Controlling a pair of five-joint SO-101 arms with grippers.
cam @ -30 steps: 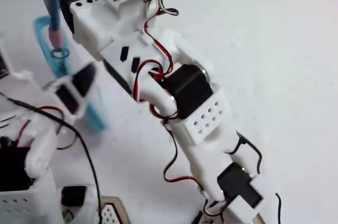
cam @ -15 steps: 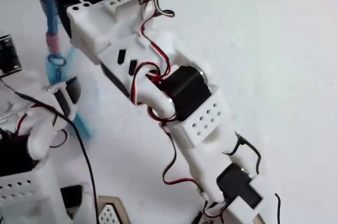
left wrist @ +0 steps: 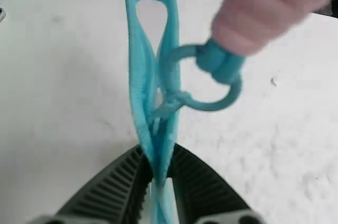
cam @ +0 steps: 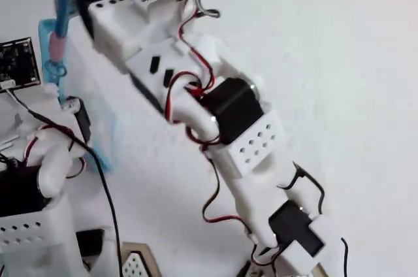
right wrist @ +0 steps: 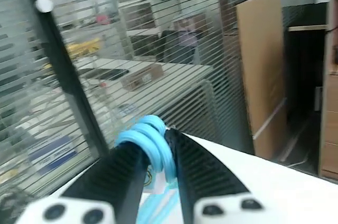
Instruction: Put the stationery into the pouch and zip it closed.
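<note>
One blue pouch (cam: 63,2) is held up over the white table (cam: 339,81), stretched into a thin strip between both claws. Its blue strap is pinched tight in the right gripper (right wrist: 157,142), near the table's far edge. Its lower edge is clamped between the ribbed fingers of the left gripper (left wrist: 158,163), closer to the arm bases. A pink zip pull (left wrist: 264,12) with a blue ring (left wrist: 203,84) hangs beside the pouch between the two grips. Red and black wires run along the right arm (cam: 228,120).
</note>
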